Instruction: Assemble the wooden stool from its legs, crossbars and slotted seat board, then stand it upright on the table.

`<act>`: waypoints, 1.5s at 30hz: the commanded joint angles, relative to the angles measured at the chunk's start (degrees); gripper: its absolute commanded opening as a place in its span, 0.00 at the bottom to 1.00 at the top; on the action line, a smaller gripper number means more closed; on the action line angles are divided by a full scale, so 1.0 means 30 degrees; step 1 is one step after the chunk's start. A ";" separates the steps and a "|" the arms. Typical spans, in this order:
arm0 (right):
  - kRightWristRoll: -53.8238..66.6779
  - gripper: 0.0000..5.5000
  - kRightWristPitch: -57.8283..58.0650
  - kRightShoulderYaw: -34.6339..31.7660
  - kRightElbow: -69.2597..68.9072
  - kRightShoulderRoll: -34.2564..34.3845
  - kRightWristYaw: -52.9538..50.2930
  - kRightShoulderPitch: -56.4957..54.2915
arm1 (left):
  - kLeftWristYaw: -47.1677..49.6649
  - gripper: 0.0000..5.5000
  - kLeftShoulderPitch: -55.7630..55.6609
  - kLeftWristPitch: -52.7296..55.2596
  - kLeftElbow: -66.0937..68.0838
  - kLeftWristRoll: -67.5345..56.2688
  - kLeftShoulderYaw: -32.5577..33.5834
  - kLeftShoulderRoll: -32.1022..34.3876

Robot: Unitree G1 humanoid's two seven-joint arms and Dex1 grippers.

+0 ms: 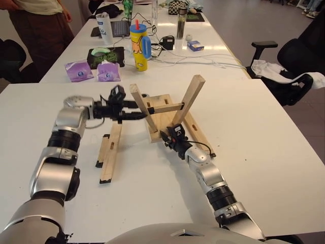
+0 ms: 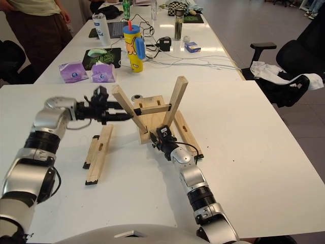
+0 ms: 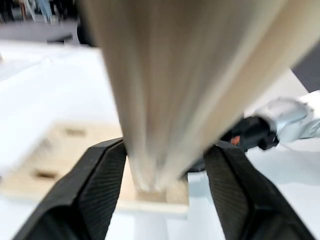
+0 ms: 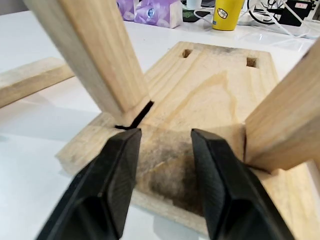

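Counted, standing in the seat board [image 1: 197,133] flat on the surface [image 1: 254,132]: a first leg [image 1: 143,108] let go between the left end effector's opening fingers, a second leg [image 1: 187,101] just beyond the right end effector [image 4: 165,140], and one crossbar [image 1: 167,108] bridging them. Counted one loose leg and one loose crossbar lying near the left end effector. Saw from the right wrist that end effector released over the board's near edge, with two empty slots [image 4: 186,52] beyond.

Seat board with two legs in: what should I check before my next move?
1. Left gripper releasing the left leg: ok.
2. That leg seated in the seat board: not ok, dark gap at its foot, leaning.
3. Right gripper bracing the board's near edge: cannot tell, it is open over the edge.
4. Crossbar ends seated: cannot tell.
5. Two far slots empty: ok.
6. Spare leg and crossbar lying left of the board: ok.
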 commanded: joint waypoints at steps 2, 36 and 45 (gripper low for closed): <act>-0.0732 0.33 0.2146 0.0316 0.1708 -0.0602 0.0148 0.0688 | 0.0658 0.65 0.0261 0.0852 -0.1523 -0.0382 0.1269 0.0442; -0.1015 0.33 0.1954 0.1082 0.3686 -0.1090 0.0738 0.0166 | 1.6410 0.60 -0.1836 0.2843 -1.2677 -0.5538 0.5064 -0.3484; -0.0999 0.33 0.1843 0.1159 0.4193 -0.0737 0.0616 -0.0265 | 1.9370 0.60 0.2231 0.5658 -1.4403 -0.4167 0.2454 -0.3276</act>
